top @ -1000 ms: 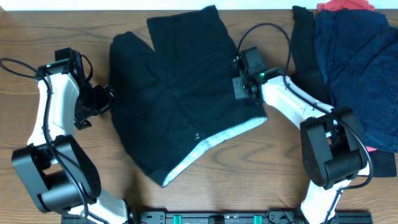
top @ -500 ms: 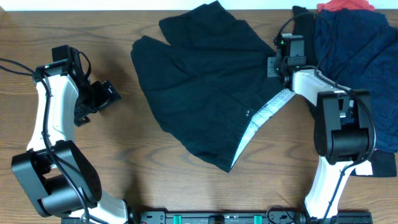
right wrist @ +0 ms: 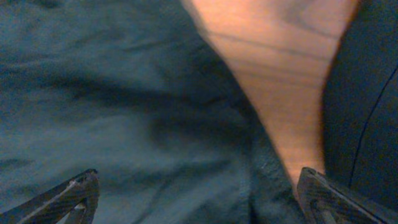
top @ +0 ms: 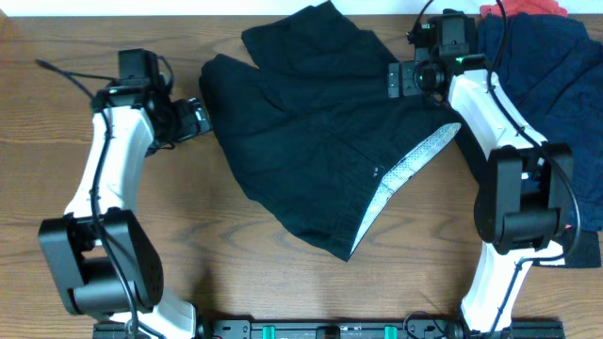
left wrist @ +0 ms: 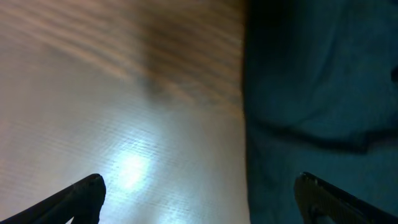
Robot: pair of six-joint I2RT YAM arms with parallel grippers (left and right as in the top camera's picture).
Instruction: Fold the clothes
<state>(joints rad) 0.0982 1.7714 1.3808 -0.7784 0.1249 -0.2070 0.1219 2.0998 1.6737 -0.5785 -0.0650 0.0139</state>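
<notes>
Overhead: black shorts (top: 320,132) lie spread mid-table (top: 283,282), pale waistband lining (top: 405,174) facing right; navy pile (top: 556,85) at right edge. Left gripper (top: 193,120) just beside their left edge, right gripper (top: 400,80) over their upper right. Left wrist: fingers (left wrist: 81,196) wide apart over bare wood. Right wrist: fingers (right wrist: 68,196) wide apart over shorts fabric.

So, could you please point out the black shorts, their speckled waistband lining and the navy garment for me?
black shorts (top: 311,122), overhead view, middle of the spread fabric.
speckled waistband lining (top: 415,162), overhead view, midway along the pale strip.
navy garment (top: 556,75), overhead view, its upper folds.
</notes>
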